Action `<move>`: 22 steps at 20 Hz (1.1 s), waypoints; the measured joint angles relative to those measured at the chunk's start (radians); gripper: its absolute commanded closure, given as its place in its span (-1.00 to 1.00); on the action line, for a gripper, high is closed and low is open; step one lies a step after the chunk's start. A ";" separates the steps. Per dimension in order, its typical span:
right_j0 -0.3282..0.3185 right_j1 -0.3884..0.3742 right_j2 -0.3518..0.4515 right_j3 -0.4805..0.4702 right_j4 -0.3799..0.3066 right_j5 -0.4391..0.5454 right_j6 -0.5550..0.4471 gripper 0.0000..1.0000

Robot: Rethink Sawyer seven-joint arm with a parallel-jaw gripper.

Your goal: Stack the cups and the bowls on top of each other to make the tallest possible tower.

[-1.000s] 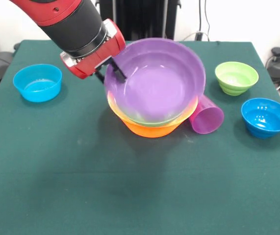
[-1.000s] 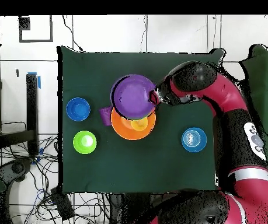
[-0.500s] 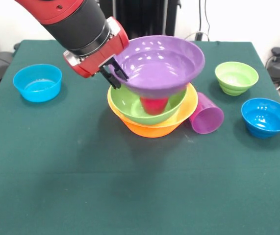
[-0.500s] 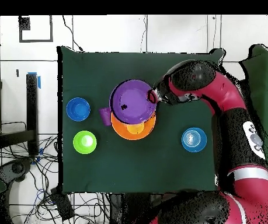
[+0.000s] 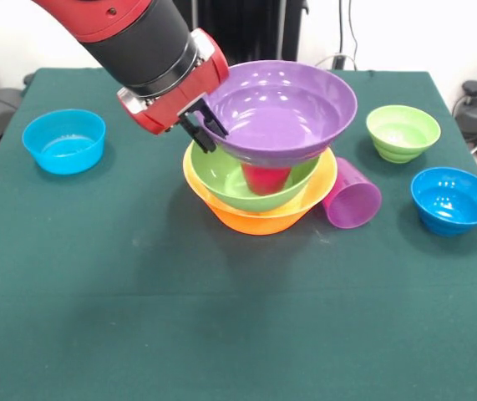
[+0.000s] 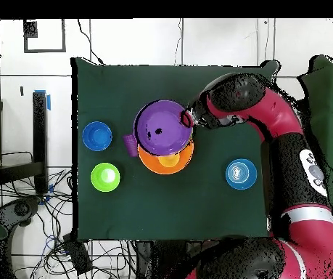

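My gripper [image 5: 205, 125] is shut on the left rim of the large purple bowl [image 5: 284, 104] and holds it level, just above the tower. The tower is the large lime green bowl [image 5: 221, 180] nested in the large orange bowl [image 5: 259, 219], with the red-pink cup [image 5: 265, 177] standing in the green bowl. The purple cup [image 5: 353, 196] lies on its side against the orange bowl's right. In the overhead view the gripper [image 6: 188, 120] grips the purple bowl [image 6: 162, 127] over the orange bowl [image 6: 149, 161]. The pale yellow and yellow-orange cups are hidden.
One small blue bowl [image 5: 64, 140] stands at the left of the front view, another [image 5: 454, 199] at the right. A small lime green bowl [image 5: 403, 131] stands behind the right one. The green table [image 5: 221, 334] stretches toward the camera.
The purple bowl was tilted toward the camera over the pile. It is now level and a little higher and further right, and the red-pink cup shows beneath it.
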 measured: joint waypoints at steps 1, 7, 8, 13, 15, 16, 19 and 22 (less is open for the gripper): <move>0.000 0.000 0.000 0.000 0.000 0.000 0.000 1.00; 0.005 -0.005 0.000 0.000 -0.024 -0.001 0.000 1.00; 0.008 -0.009 0.000 0.001 -0.037 -0.004 0.000 1.00; 0.012 -0.047 0.003 0.042 -0.074 -0.056 0.000 1.00; 0.011 -0.067 0.006 0.071 -0.083 -0.087 0.000 1.00; 0.011 -0.077 0.007 0.086 -0.087 -0.104 0.000 1.00; 0.010 -0.115 0.017 0.143 -0.097 -0.171 0.000 1.00; 0.009 -0.134 0.023 0.174 -0.102 -0.206 0.000 1.00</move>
